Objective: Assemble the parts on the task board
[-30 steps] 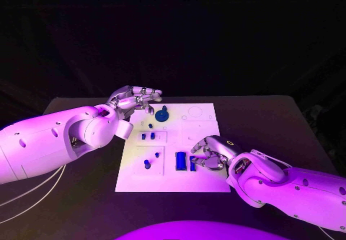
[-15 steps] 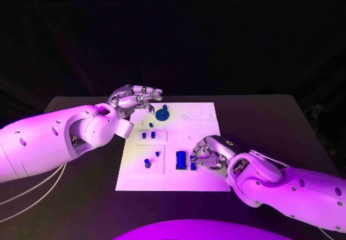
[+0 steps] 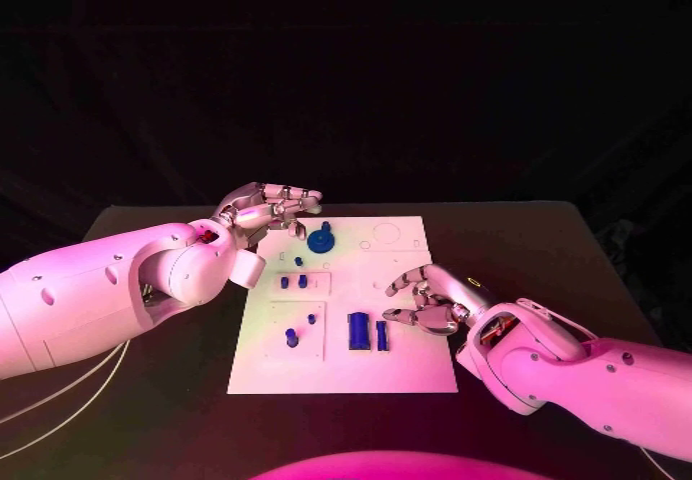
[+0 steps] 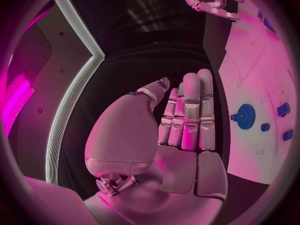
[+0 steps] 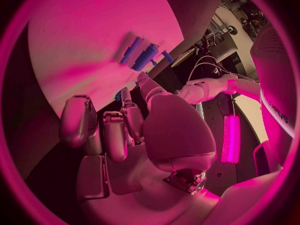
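Silver fingers of the right hand point(image 3: 421, 300) are loosely curled and hold nothing, hovering over the white rectangular task board point(image 3: 411, 360) near its right edge, still just beside the two upright blue bar parts point(image 3: 366, 332). Beyond the board's far left corner, the left hand point(image 3: 271, 210) hangs with fingers straight and together, empty, near the blue gear-shaped part point(image 3: 320, 239).

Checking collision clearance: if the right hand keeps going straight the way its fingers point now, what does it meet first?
Most likely the two upright blue bars on the task board. The right hand, empty with fingers apart, points toward them from just beside. Its height above the board is unclear, so it might pass over them.
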Controlling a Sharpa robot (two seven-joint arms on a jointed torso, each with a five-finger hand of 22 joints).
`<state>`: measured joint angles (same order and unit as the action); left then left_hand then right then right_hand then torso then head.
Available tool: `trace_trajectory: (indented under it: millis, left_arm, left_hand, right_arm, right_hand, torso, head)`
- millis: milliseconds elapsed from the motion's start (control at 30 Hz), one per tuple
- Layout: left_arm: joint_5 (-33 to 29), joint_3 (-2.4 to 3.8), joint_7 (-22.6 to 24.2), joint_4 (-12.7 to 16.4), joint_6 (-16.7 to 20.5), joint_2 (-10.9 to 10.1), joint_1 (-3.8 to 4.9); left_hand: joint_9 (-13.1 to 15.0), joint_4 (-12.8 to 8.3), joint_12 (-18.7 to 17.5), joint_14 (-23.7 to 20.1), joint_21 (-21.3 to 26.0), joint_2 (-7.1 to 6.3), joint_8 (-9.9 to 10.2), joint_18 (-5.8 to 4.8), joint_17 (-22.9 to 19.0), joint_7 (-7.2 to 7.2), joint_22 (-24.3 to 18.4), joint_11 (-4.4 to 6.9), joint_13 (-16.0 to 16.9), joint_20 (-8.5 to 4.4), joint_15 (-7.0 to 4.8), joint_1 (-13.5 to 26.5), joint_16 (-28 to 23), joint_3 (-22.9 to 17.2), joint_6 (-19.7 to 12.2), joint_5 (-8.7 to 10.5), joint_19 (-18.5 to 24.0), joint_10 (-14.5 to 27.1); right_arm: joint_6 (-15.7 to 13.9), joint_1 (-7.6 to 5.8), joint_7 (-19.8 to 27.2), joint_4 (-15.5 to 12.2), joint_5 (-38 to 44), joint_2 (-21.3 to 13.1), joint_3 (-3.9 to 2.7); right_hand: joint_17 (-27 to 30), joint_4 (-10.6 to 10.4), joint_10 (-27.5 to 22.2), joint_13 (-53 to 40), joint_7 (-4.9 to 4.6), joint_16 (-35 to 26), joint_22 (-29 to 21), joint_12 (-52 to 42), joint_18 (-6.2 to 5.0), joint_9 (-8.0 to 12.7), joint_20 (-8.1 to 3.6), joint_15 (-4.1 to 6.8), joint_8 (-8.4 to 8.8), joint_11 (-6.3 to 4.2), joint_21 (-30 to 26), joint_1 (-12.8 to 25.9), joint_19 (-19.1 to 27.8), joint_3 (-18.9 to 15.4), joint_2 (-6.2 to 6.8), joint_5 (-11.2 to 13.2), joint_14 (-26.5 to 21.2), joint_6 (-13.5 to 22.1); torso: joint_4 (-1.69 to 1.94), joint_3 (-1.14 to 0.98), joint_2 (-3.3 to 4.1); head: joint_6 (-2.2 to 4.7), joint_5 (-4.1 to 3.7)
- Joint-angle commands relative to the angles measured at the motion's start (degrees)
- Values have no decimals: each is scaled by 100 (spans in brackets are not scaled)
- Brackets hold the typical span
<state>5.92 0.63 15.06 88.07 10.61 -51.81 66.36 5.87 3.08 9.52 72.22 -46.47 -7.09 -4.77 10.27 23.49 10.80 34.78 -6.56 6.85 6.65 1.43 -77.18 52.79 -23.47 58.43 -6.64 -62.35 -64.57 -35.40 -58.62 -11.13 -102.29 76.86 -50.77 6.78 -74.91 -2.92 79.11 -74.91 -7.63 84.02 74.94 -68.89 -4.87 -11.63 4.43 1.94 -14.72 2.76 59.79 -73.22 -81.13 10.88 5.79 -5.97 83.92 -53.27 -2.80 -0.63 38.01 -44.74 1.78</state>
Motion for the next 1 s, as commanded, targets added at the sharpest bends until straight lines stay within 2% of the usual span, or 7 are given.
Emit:
trace_trajectory:
  millis: [33,100,333,667,900,933,1000]
  left_arm:
    - [-116,-27,110,-123,-56,93,-12]
    - [-206,-48,150,-236,-18,166,-31]
    - [-650,-81,487,-648,101,386,-105]
    - [-1383,-85,1108,-1320,338,729,-252]
    - [-1557,-84,1301,-1505,502,848,-288]
    - [-1264,-89,938,-1476,326,816,-275]
    - [-1256,-88,944,-1457,359,815,-279]
  left_hand:
    - [-9,6,45,-41,25,76,9,30,-15,-2,-16,15,-7,2,11,-7,-31,54,-45,10,-35,50]
    - [-9,7,48,-43,31,78,7,30,-18,-2,-19,15,-7,2,12,-8,-32,60,-46,10,-37,54]
    - [6,54,67,-840,581,111,-70,15,-334,-1,-305,-18,-46,87,102,-14,-670,155,44,22,487,112]
    - [-211,208,-481,-1973,3290,180,90,-101,-1722,31,-2010,-325,-309,947,660,-33,-3856,583,-213,48,2048,366]
    - [-218,217,-590,-1854,3724,338,110,-30,-1973,61,-2381,-330,-330,997,746,-95,-4477,909,-302,31,1830,470]
    - [-587,-308,-952,-3480,3990,709,477,-408,-2349,-287,-2702,-31,-685,495,468,2251,-4705,1324,-1940,211,3181,2239]
    - [-587,-308,-952,-3635,4033,709,477,-408,-2349,-314,-2747,-7,-685,443,451,2485,-4749,1384,-2138,231,3287,2452]
  right_arm:
    - [-15,-157,1243,197,-1924,-6,-9]
    - [165,-272,1556,427,-2694,30,-12]
    - [721,-621,2307,1461,-5012,307,-36]
    - [1350,-815,2850,2724,-6226,857,-121]
    - [1446,-837,2913,3125,-6325,1058,-132]
    - [1150,-834,2658,3049,-6017,1027,-129]
    - [1117,-823,2682,3019,-6044,1020,-138]
  right_hand:
    - [210,-30,-637,476,-14,-697,289,1132,-247,10,28,-57,-41,10,-1501,-163,493,-57,-103,-57,84,63]
    - [1728,-65,-1672,1694,-58,-2150,-427,2986,-527,48,68,-101,10,48,-3605,-296,1292,-2,-195,-85,-539,129]
    - [4191,-258,-1865,3942,-112,-5642,-1748,5038,-562,231,356,-380,334,254,-5196,-603,2222,323,-128,-137,-1574,4]
    - [5890,-425,-1760,6337,-286,-7905,-3907,6404,-592,559,938,-884,1036,558,-5629,-556,3174,145,-157,-137,-2155,-167]
    - [6501,-355,-1674,6940,-318,-8038,-4798,6502,-586,706,945,-895,1107,581,-5614,-572,2975,-116,-334,-167,-1982,-216]
    - [6783,-155,-3569,7491,5,-8402,-5585,6889,-258,1163,533,-680,1472,320,-5979,1798,4538,-385,-579,76,-3925,1471]
    - [6839,-134,-3736,7491,36,-8402,-5707,6889,-258,1163,487,-656,1472,301,-5979,2017,4645,-435,-579,78,-4079,1616]
  torso:
    - [-12,68,-151]
    - [-13,104,-231]
    - [-24,195,-420]
    - [-9,226,-615]
    - [17,201,-607]
    - [-1,213,-598]
    - [15,204,-603]
  head:
    - [116,-67]
    - [195,-92]
    - [473,-132]
    - [766,-125]
    - [851,-65]
    - [817,-83]
    - [830,-88]
